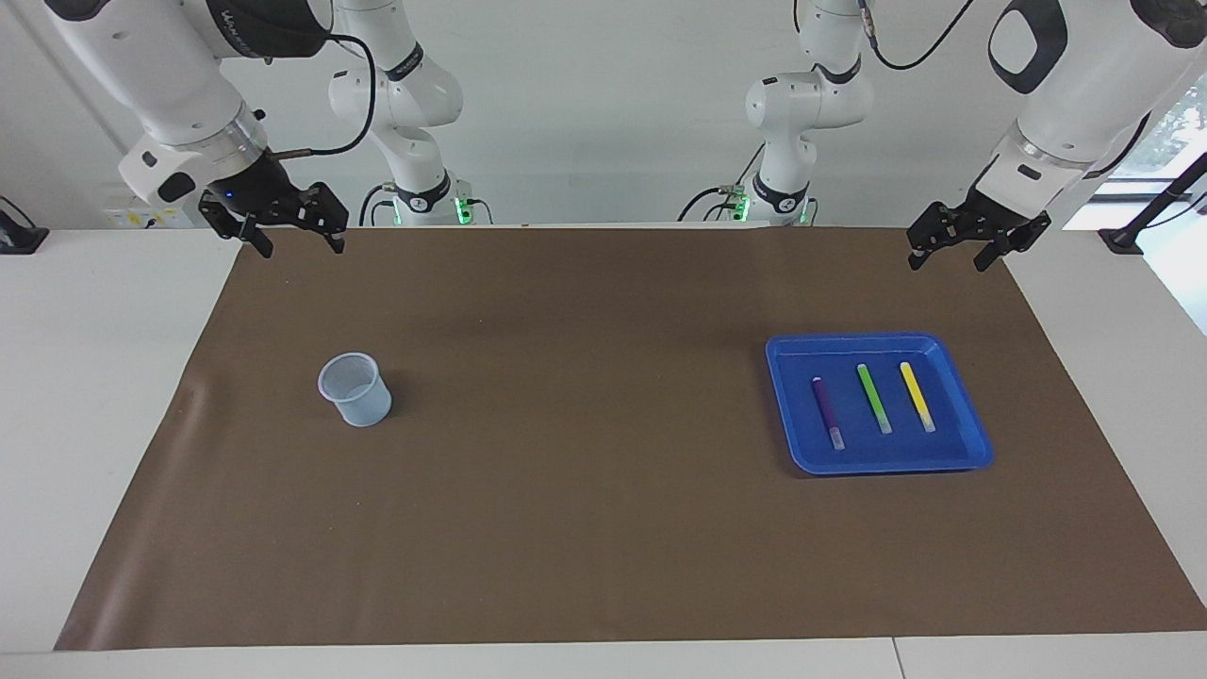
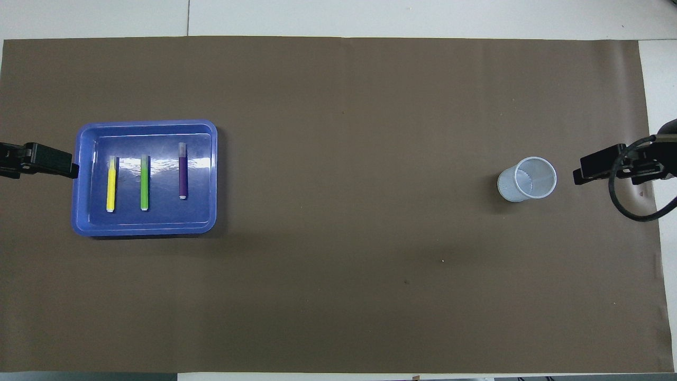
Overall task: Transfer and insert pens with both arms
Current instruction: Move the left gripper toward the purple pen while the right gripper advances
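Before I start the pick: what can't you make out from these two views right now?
- Cup: facing view, its own wall hides the bottom; overhead, the mesh is too fine to tell.
- Left gripper: overhead view, frame edge cuts it off.
- Right gripper: overhead view, edge cuts off most of it.
- Pens in the tray: caps on or off, too small.

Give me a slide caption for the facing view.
Three pens lie in a blue tray; a mesh cup stands apart; both arms hang raised.
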Robot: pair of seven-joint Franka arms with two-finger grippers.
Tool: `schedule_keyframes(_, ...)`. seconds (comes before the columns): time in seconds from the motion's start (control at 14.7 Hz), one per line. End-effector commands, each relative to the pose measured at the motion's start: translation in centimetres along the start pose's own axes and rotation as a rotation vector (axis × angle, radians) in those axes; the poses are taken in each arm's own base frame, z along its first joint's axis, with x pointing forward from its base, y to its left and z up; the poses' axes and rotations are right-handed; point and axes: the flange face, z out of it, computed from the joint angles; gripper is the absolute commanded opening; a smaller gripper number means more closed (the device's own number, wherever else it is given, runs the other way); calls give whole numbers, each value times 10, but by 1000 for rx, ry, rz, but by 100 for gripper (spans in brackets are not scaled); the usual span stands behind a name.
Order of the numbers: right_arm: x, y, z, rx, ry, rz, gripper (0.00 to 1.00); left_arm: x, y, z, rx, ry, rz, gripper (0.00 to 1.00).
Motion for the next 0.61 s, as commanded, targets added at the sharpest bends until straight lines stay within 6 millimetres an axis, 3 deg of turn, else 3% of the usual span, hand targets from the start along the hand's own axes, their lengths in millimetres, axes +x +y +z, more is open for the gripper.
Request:
schedule_keyframes(0.0, -10, -3, 3, 135, -4, -6, 100, -10, -4, 0, 1, 5, 6, 100)
schedule_keyframes(0.2, -22, -7, 25, 340, -1, 47, 100, -13, -9, -1, 0, -5, -11, 100)
schedule_keyframes(0.34, -24, -15, 28, 398, 10, 80, 100, -11, -8, -2, 2, 19, -11, 100)
schedule_keyframes(0.54, -25, -22, 36, 494, 33, 154, 100, 2, 6, 26, 8, 75, 13, 100)
